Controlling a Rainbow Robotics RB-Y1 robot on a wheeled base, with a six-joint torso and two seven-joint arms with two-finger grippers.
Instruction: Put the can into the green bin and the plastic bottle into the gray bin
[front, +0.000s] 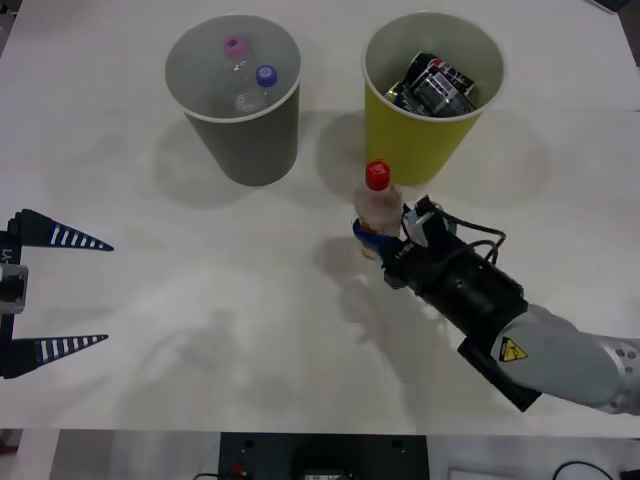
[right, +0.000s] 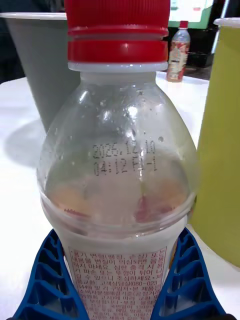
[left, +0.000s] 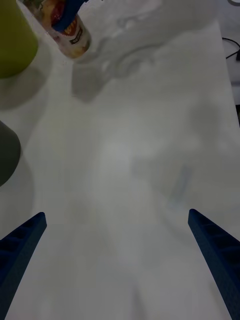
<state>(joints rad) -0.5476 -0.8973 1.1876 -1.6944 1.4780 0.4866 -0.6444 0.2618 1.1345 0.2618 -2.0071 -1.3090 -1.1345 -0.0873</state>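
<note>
In the front view, two round tapered cup-shaped bins are standing on the white table (front: 200, 330): the gray bin (front: 245, 125), holding a pink-capped bottle (front: 236, 52) and a blue-capped bottle (front: 262, 85), and the green bin (front: 425, 125), holding dark crushed cans (front: 435, 85). The plastic bottle (front: 379, 208), clear with a red cap, is standing upright just before the green bin, and the right gripper (front: 376, 238) is pinching its lower body. The left gripper (front: 60, 292) is hovering at the table's left edge, fingers spread wide.

In the right wrist view, ribbed blue fingers (right: 47, 280) are pressing both sides of the bottle's label, which is carrying small Korean print. The clear shoulder is reading "2026.12.10 04:12 FN-1".

In the left wrist view, the spread blue fingers (left: 215, 255) are framing bare table, with the gripped bottle far off.
</note>
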